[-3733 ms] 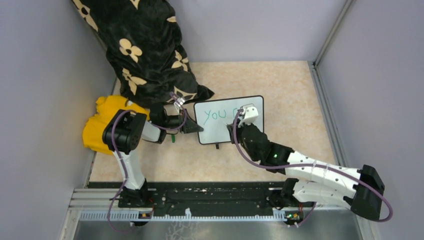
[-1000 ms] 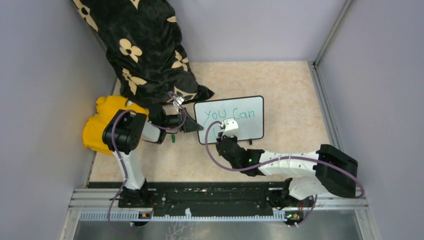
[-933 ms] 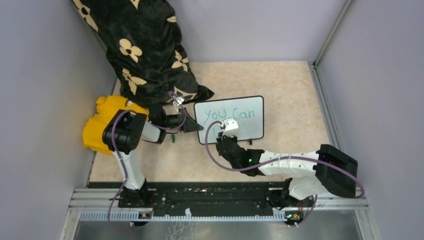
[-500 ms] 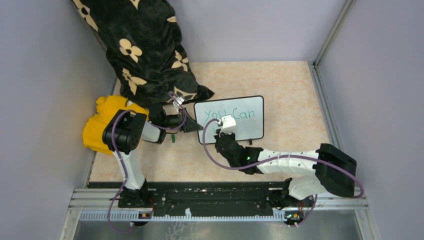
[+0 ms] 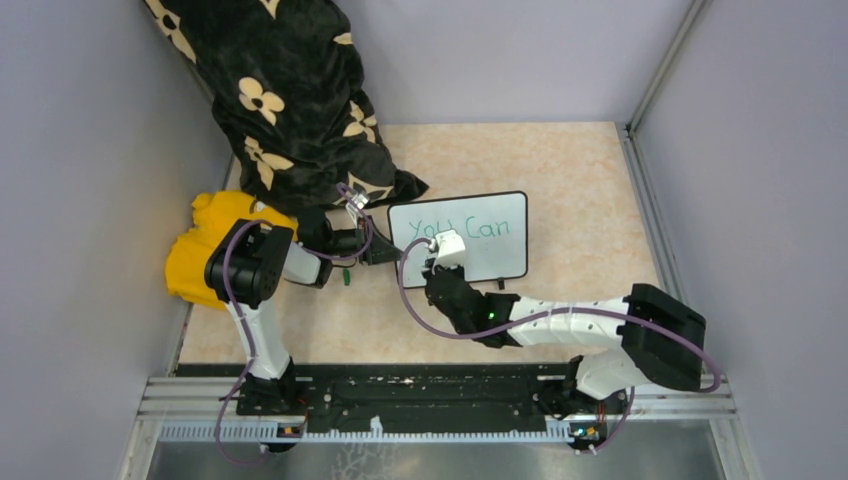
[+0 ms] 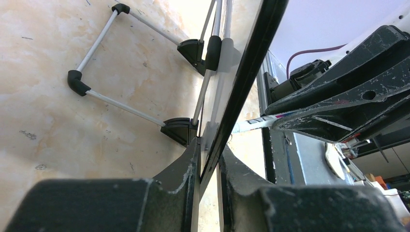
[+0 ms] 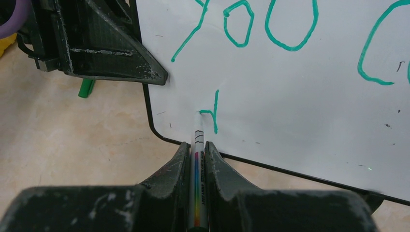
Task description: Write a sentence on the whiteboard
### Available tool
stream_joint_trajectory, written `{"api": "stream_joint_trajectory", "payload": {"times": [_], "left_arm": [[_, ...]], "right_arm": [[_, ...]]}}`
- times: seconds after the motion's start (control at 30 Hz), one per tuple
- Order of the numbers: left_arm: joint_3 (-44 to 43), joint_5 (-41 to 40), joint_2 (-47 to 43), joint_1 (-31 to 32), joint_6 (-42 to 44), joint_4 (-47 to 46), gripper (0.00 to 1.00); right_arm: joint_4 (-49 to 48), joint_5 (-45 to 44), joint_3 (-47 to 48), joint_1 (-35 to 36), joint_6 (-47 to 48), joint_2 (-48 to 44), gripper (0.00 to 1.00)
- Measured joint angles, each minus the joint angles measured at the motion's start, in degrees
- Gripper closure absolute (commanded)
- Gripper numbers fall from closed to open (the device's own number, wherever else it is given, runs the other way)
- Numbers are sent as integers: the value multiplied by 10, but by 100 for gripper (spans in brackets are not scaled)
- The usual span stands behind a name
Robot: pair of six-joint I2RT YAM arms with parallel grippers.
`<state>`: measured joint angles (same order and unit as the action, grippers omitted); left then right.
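Green lettering (image 7: 290, 48) on whiteboard (image 7: 309, 106) | right fingers (image 7: 171, 176) grip marker (image 7: 197, 154) touching it | left fingers (image 6: 181, 179) clamp its edge

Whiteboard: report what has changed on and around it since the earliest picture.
The right gripper, shut on the marker, moved from the whiteboard's upper right down to its lower left. The sentence's first line was completed to "you can", and a first stroke of the second line appeared. The left gripper stayed clamped on the board's left edge. The board, the black flowered cloth and the yellow object did not move.
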<state>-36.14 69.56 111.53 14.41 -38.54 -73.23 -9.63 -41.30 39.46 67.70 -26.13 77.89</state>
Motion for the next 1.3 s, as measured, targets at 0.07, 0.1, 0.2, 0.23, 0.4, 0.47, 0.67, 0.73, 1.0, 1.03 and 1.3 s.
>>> {"api": "stream_joint_trajectory", "payload": {"times": [0.07,0.1,0.2,0.23,0.4,0.47,0.67,0.73,1.0,1.03,1.3], "left_arm": [[0,0,0,0,1,0,79],[0,0,0,0,1,0,79],[0,0,0,0,1,0,79],[0,0,0,0,2,0,79],[0,0,0,0,3,0,79],[0,0,0,0,3,0,79],[0,0,0,0,3,0,79],[0,0,0,0,3,0,79],[0,1,0,0,4,0,79],[0,1,0,0,4,0,79],[0,1,0,0,5,0,79]], "right_arm": [[0,4,0,0,0,2,100],[0,6,0,0,0,2,100],[3,10,0,0,-3,3,100],[5,10,0,0,-5,3,100],[15,14,-1,0,-11,2,100],[17,15,-5,0,-14,1,100],[30,17,-12,0,-22,-4,100],[37,15,-12,0,-22,-7,100],[50,-2,-12,0,-20,-21,100],[50,-5,-12,0,-19,-24,100],[42,-7,-16,0,-4,-64,100]]}}
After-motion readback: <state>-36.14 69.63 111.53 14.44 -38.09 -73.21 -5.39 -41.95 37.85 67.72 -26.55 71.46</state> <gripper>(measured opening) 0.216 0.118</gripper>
